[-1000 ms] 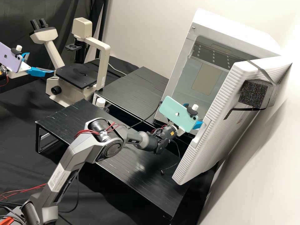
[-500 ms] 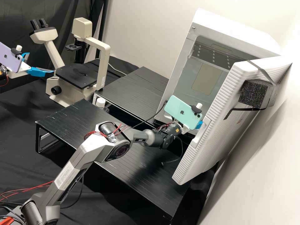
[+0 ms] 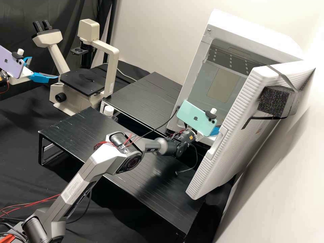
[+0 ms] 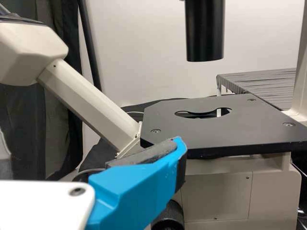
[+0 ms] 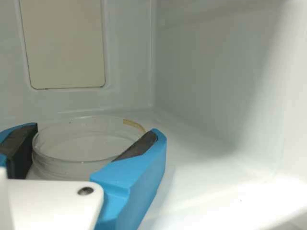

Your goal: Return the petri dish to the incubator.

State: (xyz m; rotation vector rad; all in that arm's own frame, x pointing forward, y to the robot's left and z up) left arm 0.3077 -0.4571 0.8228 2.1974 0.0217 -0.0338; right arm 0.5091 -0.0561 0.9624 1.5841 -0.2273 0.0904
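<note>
Dark grey arms, red cables, bright blue fingers (image 5: 139, 177).

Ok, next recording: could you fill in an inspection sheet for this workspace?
Surface: slatted black stands on black cloth.
Job's things: clear petri dish inside the incubator, whose door is open; can't tell whether the dish bears on the floor.
Clutter: white-topped item by the stands, purpose unclear.
Tools: right tool closed on the dish, a pad on either side; left tool open beside the inverted microscope, holding nothing.
Cables: red wires and black cables along the near arm; one black cable dangles near its wrist.
Surroundings: dark curtain, pale wall; foam block strapped to the door.
</note>
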